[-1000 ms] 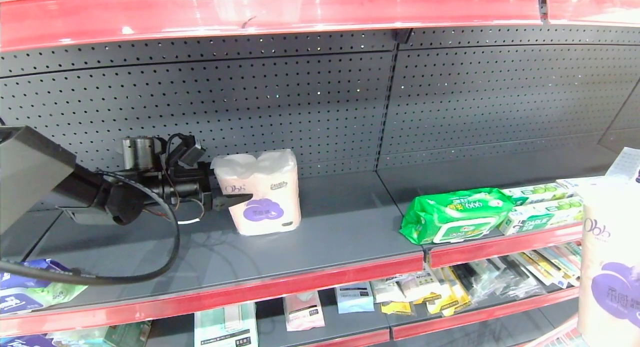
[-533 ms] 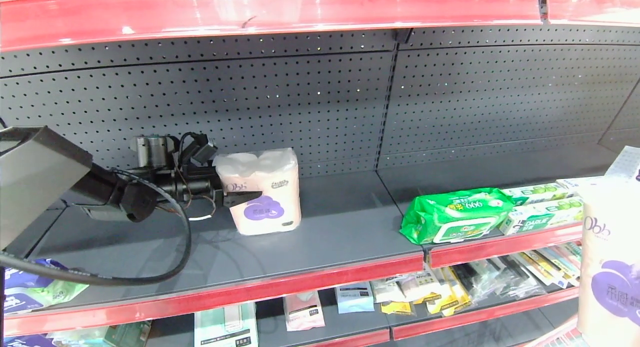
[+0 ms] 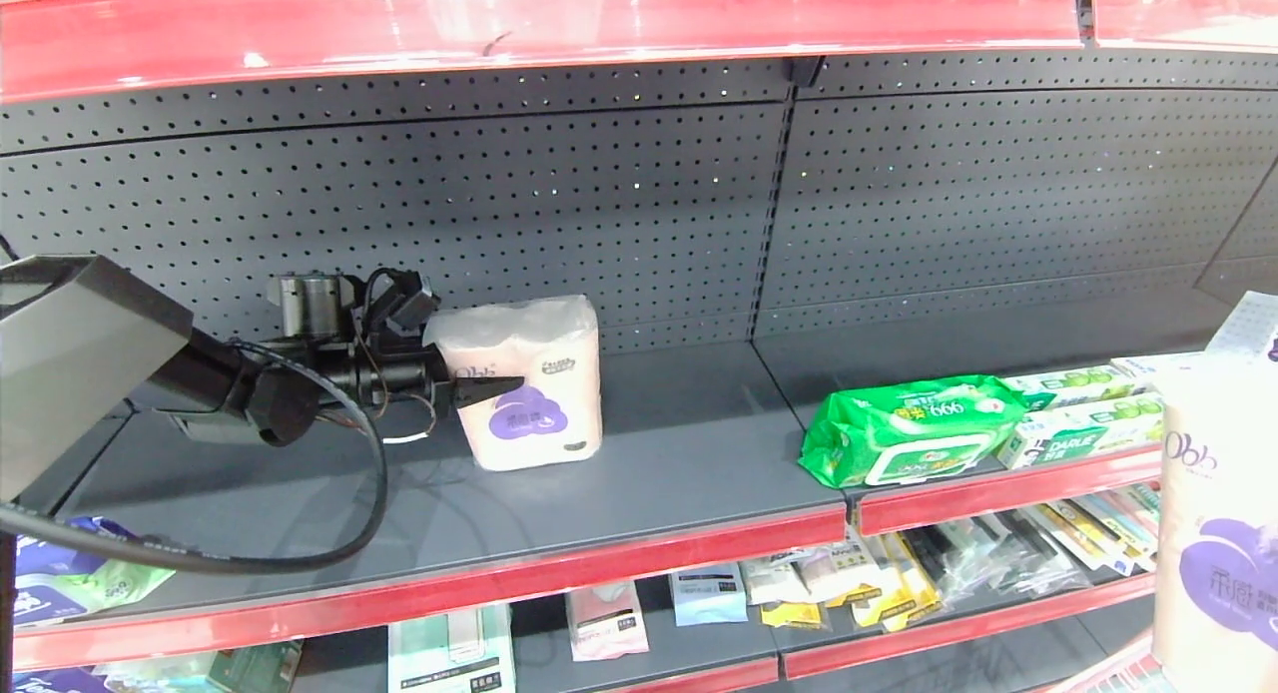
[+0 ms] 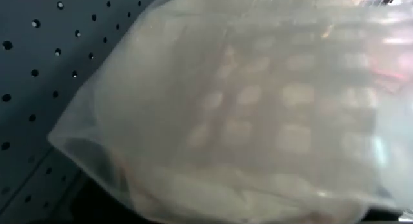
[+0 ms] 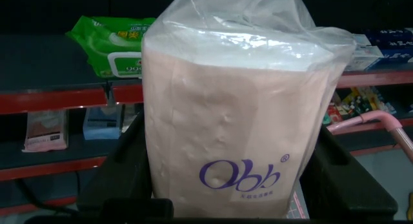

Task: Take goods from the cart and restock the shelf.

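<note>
Nearest, a second tissue pack (image 5: 232,108) is seen clamped upright in the right gripper (image 5: 232,156), short of the shelf (image 3: 679,443); were that hold slackened, the slick wrap could slide out. Farther off, a tissue pack (image 3: 539,413) stands on the shelf hard against the left gripper (image 3: 479,378), whose state of grip cannot be told. Were that gripper withdrawn with the wrap snagged, the tall pack could be tipped or dragged forward. Well off to its side, a green wipes pack (image 3: 914,428) is left lying.
</note>
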{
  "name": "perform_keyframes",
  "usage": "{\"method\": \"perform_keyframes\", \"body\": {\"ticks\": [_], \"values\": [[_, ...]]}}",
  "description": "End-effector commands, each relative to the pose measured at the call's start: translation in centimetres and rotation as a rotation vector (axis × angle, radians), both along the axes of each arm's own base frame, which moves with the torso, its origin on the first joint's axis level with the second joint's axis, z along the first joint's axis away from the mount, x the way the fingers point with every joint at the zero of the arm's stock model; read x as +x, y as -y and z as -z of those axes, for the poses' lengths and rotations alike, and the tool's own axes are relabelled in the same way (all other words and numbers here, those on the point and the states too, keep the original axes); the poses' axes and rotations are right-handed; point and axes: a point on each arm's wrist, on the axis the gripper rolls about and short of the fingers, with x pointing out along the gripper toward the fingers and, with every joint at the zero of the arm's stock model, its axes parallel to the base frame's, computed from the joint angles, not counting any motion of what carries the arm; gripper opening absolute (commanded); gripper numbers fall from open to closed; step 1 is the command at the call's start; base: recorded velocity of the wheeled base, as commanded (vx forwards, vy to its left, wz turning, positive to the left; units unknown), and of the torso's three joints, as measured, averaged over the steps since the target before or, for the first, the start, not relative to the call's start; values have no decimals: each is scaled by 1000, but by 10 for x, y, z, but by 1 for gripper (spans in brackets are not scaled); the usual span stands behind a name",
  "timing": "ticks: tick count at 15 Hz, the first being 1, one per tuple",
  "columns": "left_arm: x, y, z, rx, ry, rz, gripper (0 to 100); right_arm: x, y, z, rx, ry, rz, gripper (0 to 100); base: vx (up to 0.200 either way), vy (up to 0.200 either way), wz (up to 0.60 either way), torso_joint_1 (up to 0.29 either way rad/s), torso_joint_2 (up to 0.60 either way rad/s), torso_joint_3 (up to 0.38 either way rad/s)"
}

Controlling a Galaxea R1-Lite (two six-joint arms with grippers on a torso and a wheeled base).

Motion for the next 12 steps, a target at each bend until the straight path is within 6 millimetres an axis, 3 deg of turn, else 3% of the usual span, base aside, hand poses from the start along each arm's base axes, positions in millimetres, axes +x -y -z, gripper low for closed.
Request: {"method": "perform_keyframes", "body": {"ticks": [1, 8, 12], "values": [[-4, -1, -3, -2, 1, 5, 0, 2, 0, 0, 0, -7, -1, 0, 0, 0, 0, 0, 0, 0], [-49, -13, -10, -21, -63, 24, 0, 5, 0, -2, 1, -12, -4, 0, 0, 0, 0, 0, 0, 0], [-70, -22, 3, -1, -68, 40, 0, 8, 0, -7, 3, -5, -4, 0, 0, 0, 0, 0, 0, 0]]}}
